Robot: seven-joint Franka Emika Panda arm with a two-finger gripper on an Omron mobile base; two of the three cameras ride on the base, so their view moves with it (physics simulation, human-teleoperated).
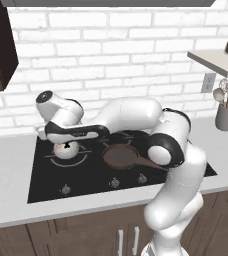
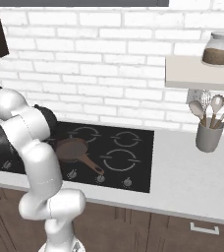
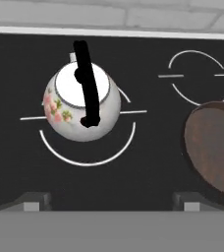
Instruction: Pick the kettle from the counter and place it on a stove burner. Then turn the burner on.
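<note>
The kettle [image 3: 82, 106], round and silvery-white with a pink flower print and a thin black handle, stands upright on the stove burner [image 3: 87, 160], a large white ring with side dashes on black glass. In the left base view the kettle [image 1: 66, 150] peeks out under my hand at the cooktop's left side. My gripper [image 3: 111, 202] hangs above it and slightly toward the stove's front, open. Its fingertips [image 3: 33, 201] are spread wide with nothing between them. The gripper [image 1: 61, 143] sits just over the kettle. The pale counter [image 1: 8, 165] surrounds the cooktop.
A brown frying pan [image 1: 120, 156] lies right of the kettle, handle pointing right; the pan [image 3: 214, 152] is close by. Stove knobs [image 1: 115, 183] line the front edge. A utensil holder [image 2: 208, 135] stands at the right, and a glass jar [image 2: 217, 49] sits on a shelf.
</note>
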